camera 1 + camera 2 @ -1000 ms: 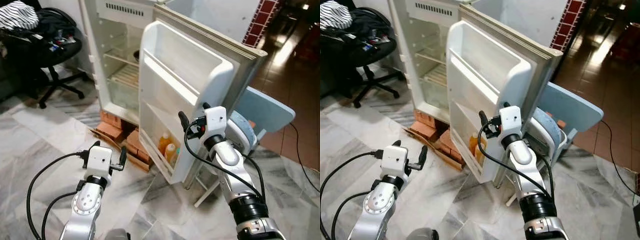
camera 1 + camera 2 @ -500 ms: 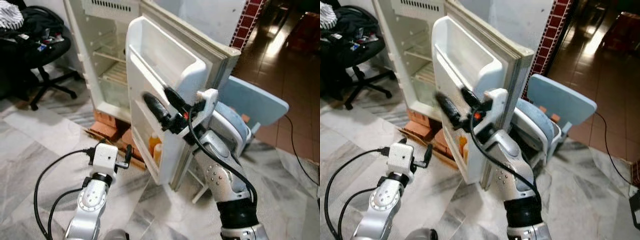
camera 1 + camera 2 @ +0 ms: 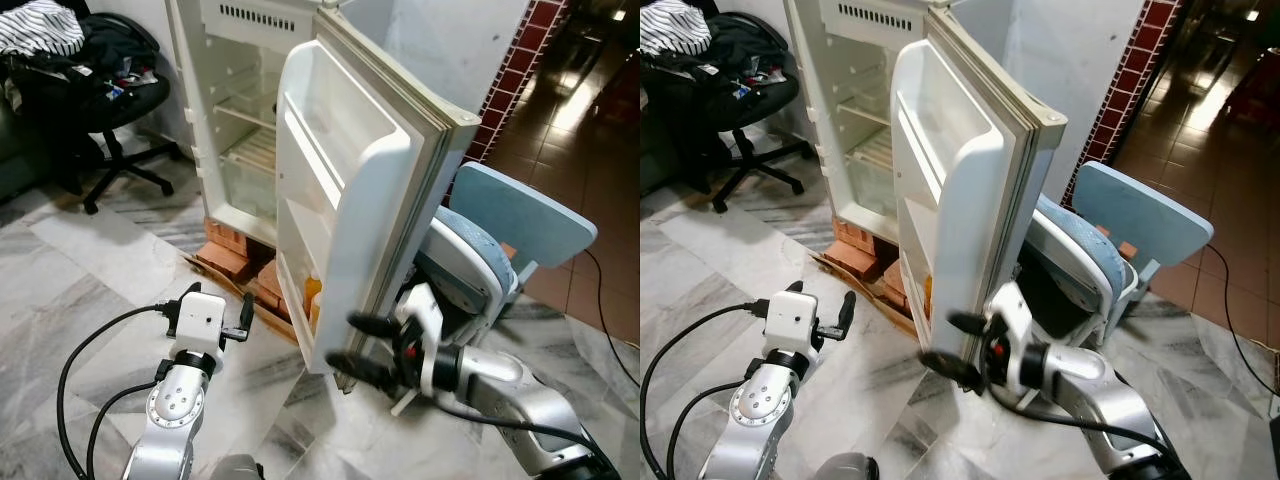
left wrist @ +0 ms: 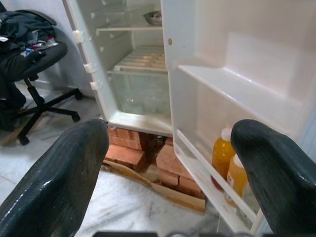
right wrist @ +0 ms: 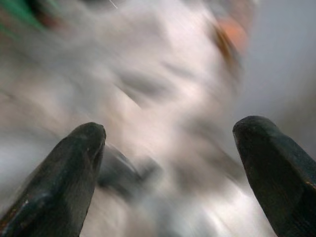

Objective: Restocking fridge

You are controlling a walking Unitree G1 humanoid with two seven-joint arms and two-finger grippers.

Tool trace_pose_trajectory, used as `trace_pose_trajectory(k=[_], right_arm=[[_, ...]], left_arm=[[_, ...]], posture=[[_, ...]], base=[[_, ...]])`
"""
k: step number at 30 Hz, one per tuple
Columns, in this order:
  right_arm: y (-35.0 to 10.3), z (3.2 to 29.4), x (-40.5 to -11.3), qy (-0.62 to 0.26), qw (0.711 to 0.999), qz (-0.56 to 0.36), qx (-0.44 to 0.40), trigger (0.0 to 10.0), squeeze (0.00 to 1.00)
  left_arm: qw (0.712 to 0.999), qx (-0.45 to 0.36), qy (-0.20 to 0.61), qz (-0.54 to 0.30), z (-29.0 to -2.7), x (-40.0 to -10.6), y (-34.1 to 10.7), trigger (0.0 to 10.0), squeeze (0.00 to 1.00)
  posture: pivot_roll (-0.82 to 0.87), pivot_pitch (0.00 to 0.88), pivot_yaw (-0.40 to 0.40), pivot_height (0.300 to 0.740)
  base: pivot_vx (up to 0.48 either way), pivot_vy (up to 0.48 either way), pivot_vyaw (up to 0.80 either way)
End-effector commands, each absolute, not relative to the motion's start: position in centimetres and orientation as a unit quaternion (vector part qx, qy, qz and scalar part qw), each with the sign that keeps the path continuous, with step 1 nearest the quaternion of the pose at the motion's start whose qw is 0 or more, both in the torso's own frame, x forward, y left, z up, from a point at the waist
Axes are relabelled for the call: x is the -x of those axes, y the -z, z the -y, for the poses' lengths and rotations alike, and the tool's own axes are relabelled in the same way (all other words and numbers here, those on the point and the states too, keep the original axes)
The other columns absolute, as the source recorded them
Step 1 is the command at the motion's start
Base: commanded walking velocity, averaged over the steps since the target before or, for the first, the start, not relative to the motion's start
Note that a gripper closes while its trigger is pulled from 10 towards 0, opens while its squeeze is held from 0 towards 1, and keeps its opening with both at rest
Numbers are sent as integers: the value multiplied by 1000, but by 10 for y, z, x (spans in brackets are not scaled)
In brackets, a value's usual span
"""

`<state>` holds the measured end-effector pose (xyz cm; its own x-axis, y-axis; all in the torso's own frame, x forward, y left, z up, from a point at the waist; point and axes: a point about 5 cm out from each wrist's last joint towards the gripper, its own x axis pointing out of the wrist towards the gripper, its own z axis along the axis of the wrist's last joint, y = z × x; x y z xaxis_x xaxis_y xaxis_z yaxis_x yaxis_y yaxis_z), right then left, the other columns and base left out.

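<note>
The white fridge stands open, its door swung out toward me. Two orange juice bottles stand in the door's bottom shelf; the upper door shelves look bare. A metal bowl sits on a shelf inside. My right gripper is low by the door's bottom corner, open and holding nothing; its wrist view is blurred. My left gripper hovers over the floor in front of the fridge, open and holding nothing, pointing at the door's lower shelf.
Red bricks prop up the fridge. A black office chair piled with clothes stands at the left. A light blue chair sits right behind the door. A black cable lies on the marble floor.
My right arm has dropped from in front of the door's middle to low by its bottom corner. The head view has shifted. The left arm has barely moved.
</note>
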<state>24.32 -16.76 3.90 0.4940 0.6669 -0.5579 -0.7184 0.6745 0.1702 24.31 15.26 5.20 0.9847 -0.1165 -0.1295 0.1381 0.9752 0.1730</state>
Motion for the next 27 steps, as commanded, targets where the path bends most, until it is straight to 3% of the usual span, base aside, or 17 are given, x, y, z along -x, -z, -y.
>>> trace_pose_trajectory(k=[1,3,7,13,18,20,21,22,23,24,27], right_arm=[[-38,189,-260,-332,882,-308,132,10000,0],[-37,196,-264,-308,887,-310,148,10000,0],[-45,216,-292,-182,928,-280,165,10000,0],[-70,221,-321,-97,955,-199,199,10000,0],[-100,187,-338,-142,984,-97,49,10000,0],[-119,151,-328,-273,960,-40,-48,10000,0],[-128,130,-311,-377,925,-14,-54,10000,0],[-128,130,-311,-377,925,-14,-54,10000,0],[-131,118,-297,-433,899,-7,-70,10000,0],[-132,115,-292,-449,890,-7,-78,10000,0],[-133,111,-287,-466,880,-7,-92,10000,0]], left_arm=[[991,-97,68,-63,-152,-245,-51,10000,0],[991,-98,68,-63,-152,-245,-51,10000,0],[990,-103,71,-67,-152,-246,-50,10000,0],[989,-106,69,-72,-153,-246,-48,10000,0],[989,-106,73,-74,-150,-246,-47,10000,0],[989,-107,75,-74,-150,-247,-47,10000,0],[989,-107,75,-75,-151,-247,-47,10000,0],[989,-107,75,-75,-151,-247,-47,10000,0],[988,-108,76,-75,-151,-247,-47,10000,0],[988,-108,76,-75,-151,-248,-47,10000,0],[988,-108,76,-75,-151,-248,-47,10000,0]], posture=[[59,0,-63,740],[61,0,-62,740],[68,0,-63,740],[71,0,-63,740],[72,0,-60,740],[72,0,-60,740],[72,0,-59,740],[72,0,-59,740],[71,0,-59,740],[70,0,-58,740],[72,0,-60,740]], base=[[0,0,0],[0,0,0],[0,0,0],[0,0,0],[0,0,0],[0,0,0],[0,0,0],[0,0,0],[0,0,0],[0,0,0],[0,0,0]])
